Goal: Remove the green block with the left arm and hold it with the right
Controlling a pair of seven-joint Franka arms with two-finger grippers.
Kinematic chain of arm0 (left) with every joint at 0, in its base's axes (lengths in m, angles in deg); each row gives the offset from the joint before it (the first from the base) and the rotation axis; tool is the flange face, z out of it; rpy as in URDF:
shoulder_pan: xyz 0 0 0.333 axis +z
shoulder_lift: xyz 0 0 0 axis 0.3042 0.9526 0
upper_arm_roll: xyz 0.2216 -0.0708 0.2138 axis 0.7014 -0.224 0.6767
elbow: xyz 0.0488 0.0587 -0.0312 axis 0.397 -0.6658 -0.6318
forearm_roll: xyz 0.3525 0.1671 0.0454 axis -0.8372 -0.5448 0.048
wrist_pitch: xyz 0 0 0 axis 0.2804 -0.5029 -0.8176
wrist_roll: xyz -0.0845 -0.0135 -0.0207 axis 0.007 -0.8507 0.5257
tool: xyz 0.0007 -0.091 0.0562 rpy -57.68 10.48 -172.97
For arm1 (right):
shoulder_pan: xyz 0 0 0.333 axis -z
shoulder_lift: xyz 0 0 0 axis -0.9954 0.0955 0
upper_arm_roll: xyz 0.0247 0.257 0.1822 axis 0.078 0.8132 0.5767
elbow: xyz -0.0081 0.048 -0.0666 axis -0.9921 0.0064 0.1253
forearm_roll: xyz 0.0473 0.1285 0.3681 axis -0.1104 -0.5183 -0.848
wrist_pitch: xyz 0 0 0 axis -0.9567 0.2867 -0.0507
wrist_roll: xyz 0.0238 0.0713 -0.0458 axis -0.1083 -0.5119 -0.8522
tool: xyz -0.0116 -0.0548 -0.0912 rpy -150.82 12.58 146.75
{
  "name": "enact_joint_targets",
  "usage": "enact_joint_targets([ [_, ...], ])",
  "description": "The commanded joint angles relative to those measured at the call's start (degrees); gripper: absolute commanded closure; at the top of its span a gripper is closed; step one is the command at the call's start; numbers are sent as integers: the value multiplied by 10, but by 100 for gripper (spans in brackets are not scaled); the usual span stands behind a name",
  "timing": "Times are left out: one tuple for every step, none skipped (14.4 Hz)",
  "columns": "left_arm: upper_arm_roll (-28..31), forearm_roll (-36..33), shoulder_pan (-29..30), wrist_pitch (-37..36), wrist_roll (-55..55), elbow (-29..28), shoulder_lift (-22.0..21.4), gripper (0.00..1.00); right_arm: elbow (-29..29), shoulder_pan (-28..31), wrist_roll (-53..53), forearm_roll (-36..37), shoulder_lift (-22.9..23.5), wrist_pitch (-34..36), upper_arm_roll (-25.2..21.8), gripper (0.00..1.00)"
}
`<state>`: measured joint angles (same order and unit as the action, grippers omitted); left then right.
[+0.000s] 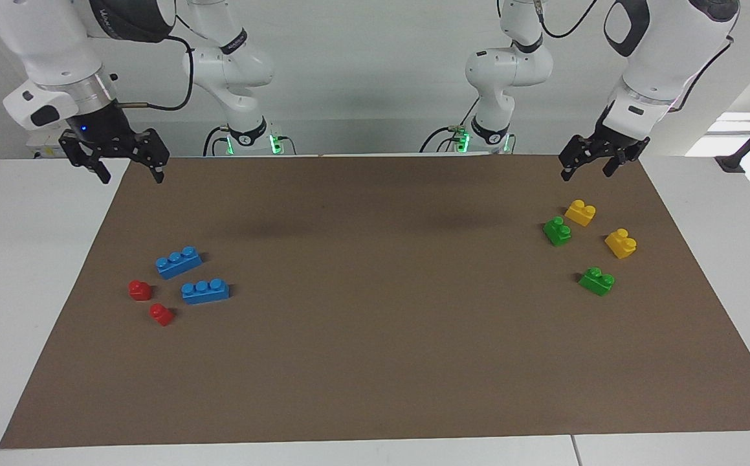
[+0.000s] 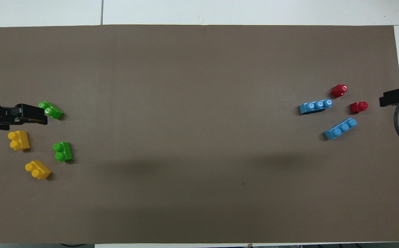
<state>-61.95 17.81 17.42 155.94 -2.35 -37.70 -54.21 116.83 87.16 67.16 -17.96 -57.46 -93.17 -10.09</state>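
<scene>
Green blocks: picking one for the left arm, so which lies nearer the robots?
The green block beside a yellow block; the other green block lies farther out.

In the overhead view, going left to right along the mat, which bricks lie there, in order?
Two yellow two-stud plastic bricks, two green two-stud bricks, two blue three-stud bricks, two small red bricks.
</scene>
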Motion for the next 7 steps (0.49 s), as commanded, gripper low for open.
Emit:
enact_joint_targets([
  [2, 10, -1, -9, 9, -5, -10, 0, 16, 6, 15, -15, -11, -12, 3, 0],
  [3, 10, -1, -9, 9, -5, -11, 0, 16, 7, 16, -16, -11, -12, 3, 0],
  [3, 10, -1, -9, 9, -5, -12, 0, 16, 7, 16, -16, -12, -12, 3, 0],
  [3, 10, -1, -9, 9, -6, -13, 0, 16, 6, 17, -16, -11, -11, 3, 0],
  [3, 10, -1, -9, 9, -7, -13, 0, 16, 7, 22, -16, -12, -10, 3, 0],
  [3, 10, -3, -10, 6, -8, -13, 0, 16, 7, 27, -18, -12, -9, 3, 0],
  [2, 9, -4, -13, 5, -9, -14, 0, 16, 7, 28, -25, -12, -8, 3, 0],
])
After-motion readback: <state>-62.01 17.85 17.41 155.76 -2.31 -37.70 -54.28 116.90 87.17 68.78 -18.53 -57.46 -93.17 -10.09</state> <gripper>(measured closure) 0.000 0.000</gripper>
